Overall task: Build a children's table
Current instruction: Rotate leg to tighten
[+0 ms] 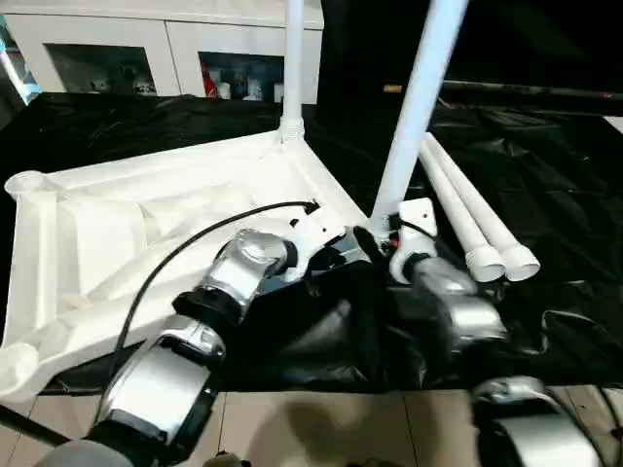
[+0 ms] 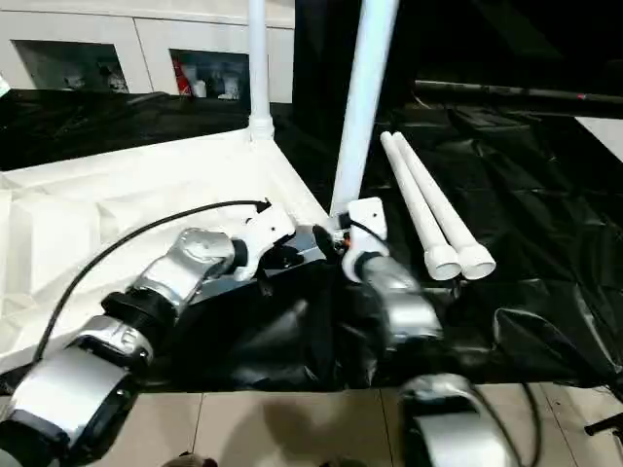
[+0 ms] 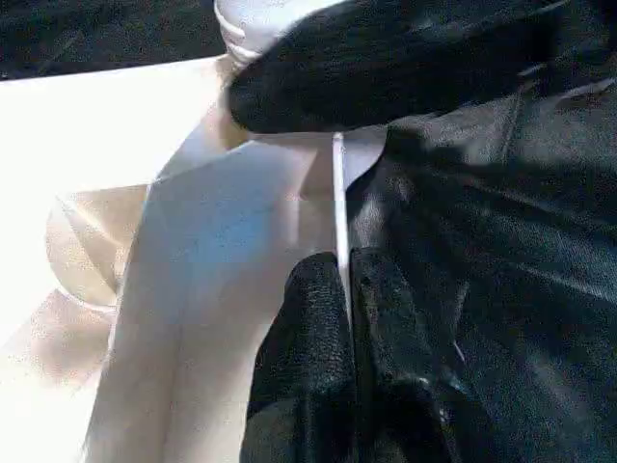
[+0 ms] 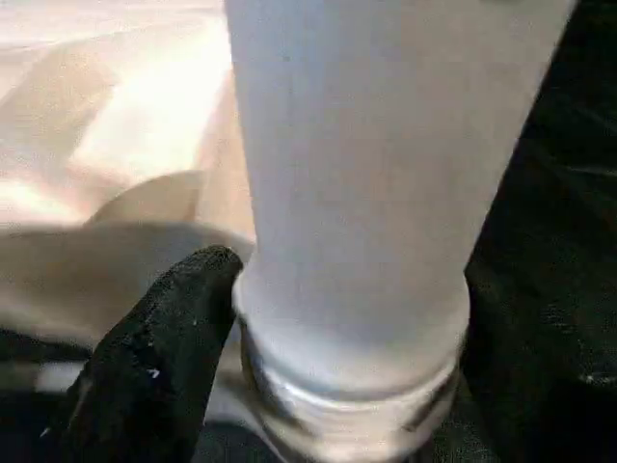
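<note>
**Two legs standing, two waiting on the black cloth**

Nearest the robot, past a strip of tiled floor (image 1: 321, 418), both silver forearms reach over the edge of the black-draped work table (image 1: 545, 195). The left gripper (image 3: 345, 289) has its two black fingers clenched on the thin white rim of the tabletop (image 1: 117, 233), at the near corner on the robot's right. The right gripper (image 4: 289, 318) sits at the foot of the near leg (image 1: 414, 107), one black finger touching the leg's collar; whether it grasps the leg or stands released cannot be told.

The tabletop lies upside down on the cloth, ribs upward, filling the left half of the work table. The near leg rises from that corner socket, leaning slightly to the right. A second leg (image 1: 293, 58) stands upright in the far corner socket. Two loose legs (image 1: 467, 214) lie side by side, touching, on the cloth just right of the near leg.

Behind stands a white cabinet (image 1: 165, 49) with glass doors
</note>
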